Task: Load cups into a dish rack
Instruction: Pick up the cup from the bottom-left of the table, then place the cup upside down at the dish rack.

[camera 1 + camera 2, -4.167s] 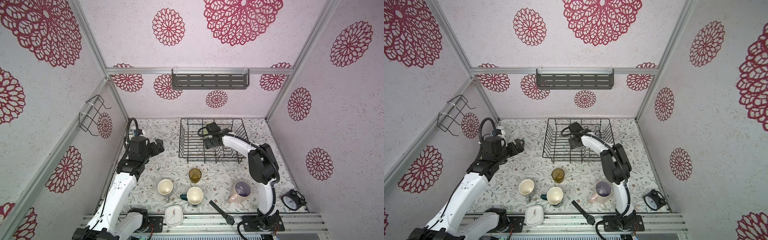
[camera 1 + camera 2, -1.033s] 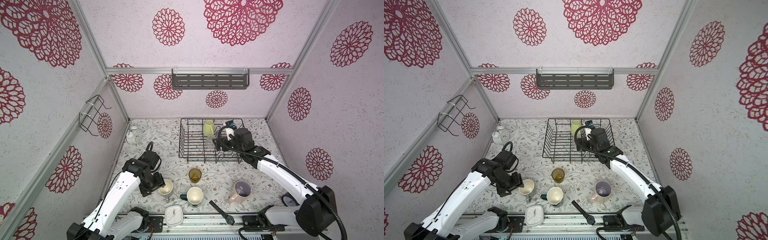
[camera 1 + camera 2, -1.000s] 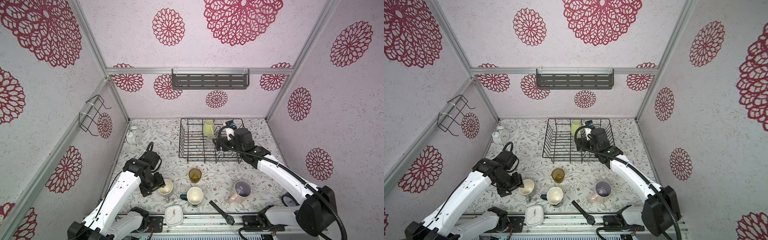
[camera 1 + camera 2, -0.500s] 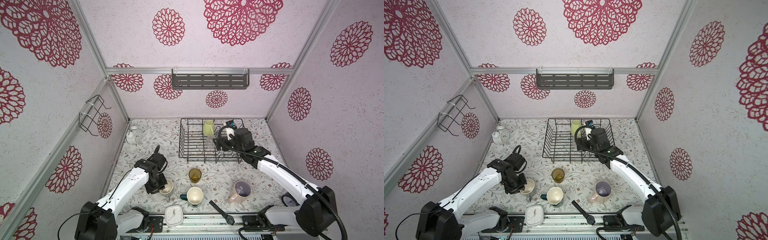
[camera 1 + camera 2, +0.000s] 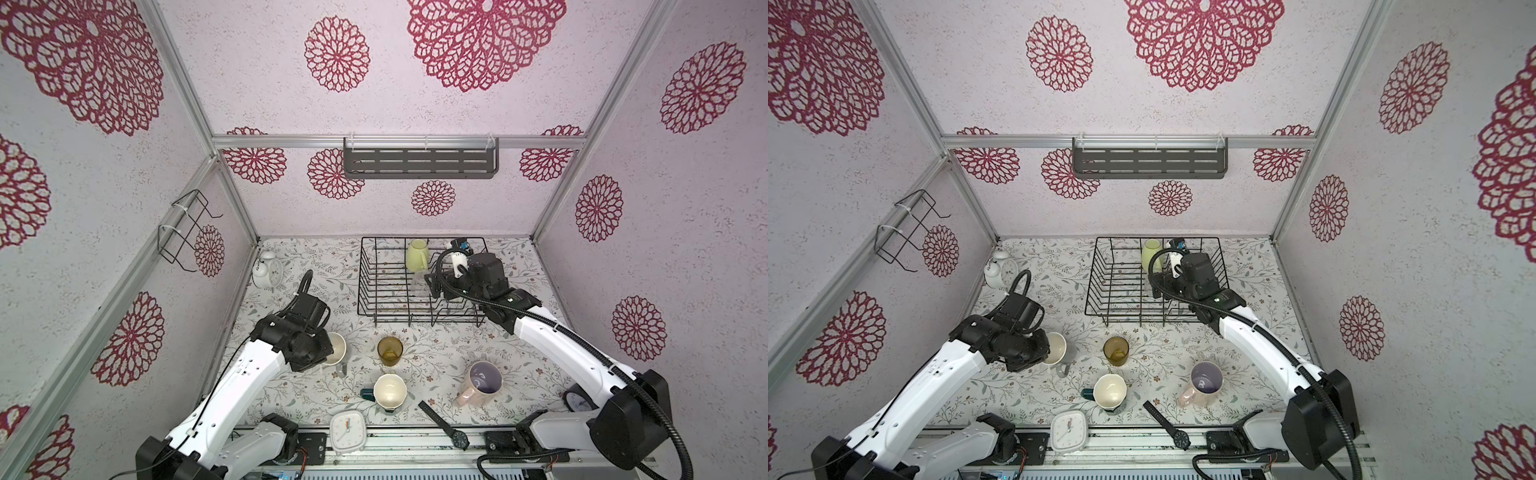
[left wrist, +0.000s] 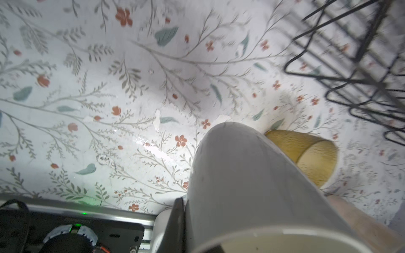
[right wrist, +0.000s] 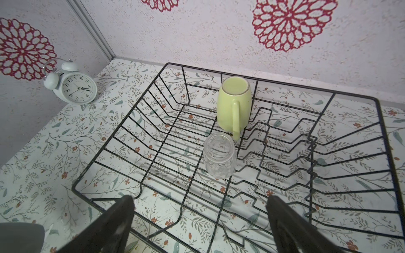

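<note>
A: Left fingers (image 6: 176, 223) were pinched shut on the wall of the grey mug (image 6: 241, 186), left side of the worktop (image 5: 440, 345), near the amber tumbler (image 5: 390, 351). Right fingers (image 7: 114, 223) stood wide apart, empty, above the dish rack (image 5: 386, 291).
B: Step?
A: Pickup, I judged. Next: lift, carry, set it mouth-down by the clear glass (image 7: 219, 155) and lime-green mug (image 7: 233, 103) already racked.
B: Doubts?
A: Second left finger was hidden; couldn't tell whether the mug had left the worktop.
</note>
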Robot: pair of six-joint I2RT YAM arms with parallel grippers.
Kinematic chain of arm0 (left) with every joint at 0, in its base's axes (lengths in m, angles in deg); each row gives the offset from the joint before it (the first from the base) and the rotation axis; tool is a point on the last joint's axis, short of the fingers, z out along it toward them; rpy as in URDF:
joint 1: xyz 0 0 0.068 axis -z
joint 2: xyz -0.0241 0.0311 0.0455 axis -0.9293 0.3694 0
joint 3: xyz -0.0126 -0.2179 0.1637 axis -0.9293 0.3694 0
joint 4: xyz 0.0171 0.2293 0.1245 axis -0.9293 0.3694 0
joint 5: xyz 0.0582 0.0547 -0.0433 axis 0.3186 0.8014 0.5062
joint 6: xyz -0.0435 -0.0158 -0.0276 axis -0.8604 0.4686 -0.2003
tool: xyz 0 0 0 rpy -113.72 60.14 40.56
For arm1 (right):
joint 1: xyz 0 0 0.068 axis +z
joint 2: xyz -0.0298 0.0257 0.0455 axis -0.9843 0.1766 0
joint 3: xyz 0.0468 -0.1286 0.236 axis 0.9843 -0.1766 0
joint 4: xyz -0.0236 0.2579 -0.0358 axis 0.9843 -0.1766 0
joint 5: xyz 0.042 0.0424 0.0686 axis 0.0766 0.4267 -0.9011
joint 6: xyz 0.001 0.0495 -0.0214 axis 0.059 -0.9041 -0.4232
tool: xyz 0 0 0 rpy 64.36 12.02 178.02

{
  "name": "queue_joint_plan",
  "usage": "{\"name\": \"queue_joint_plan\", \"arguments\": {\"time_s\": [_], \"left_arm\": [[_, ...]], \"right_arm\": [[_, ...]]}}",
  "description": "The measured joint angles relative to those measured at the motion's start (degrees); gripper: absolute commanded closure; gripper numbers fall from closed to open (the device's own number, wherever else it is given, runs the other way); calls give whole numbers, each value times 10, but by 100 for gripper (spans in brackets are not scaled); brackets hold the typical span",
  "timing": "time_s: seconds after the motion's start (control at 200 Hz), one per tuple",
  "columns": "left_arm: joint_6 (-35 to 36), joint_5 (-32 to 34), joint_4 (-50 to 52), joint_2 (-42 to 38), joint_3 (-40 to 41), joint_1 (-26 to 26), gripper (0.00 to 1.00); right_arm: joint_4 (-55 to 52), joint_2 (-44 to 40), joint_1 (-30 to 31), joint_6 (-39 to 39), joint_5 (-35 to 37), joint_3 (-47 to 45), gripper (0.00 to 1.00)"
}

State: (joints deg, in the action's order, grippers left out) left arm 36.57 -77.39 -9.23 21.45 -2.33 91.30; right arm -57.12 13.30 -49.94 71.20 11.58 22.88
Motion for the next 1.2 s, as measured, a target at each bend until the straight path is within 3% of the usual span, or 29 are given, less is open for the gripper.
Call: {"name": "queue_joint_plan", "arguments": {"time_s": [0.155,0.335,0.55,0.671,0.756,0.946,1.196], "left_arm": [[30,28,-37,-48,-33,0,100],[63,28,-167,-75,-36,0,100],[88,-21,-329,-16,-64,0,100],[86,-64,-405,24,-76,-7,100],[66,-122,-466,56,-78,-14,100],[-13,-240,-608,122,-69,-20,100],[-93,-310,-724,133,-49,-20,100]], "right_arm": [[-2,2,0,-22,-59,14,4],[25,2,0,-68,-186,10,8],[109,-4,1,-138,-330,-33,16],[145,-21,2,-174,-385,-62,27],[176,-25,6,-197,-421,-69,34],[305,-29,18,-292,-462,-113,37],[522,-22,26,-468,-456,-164,46]]}}
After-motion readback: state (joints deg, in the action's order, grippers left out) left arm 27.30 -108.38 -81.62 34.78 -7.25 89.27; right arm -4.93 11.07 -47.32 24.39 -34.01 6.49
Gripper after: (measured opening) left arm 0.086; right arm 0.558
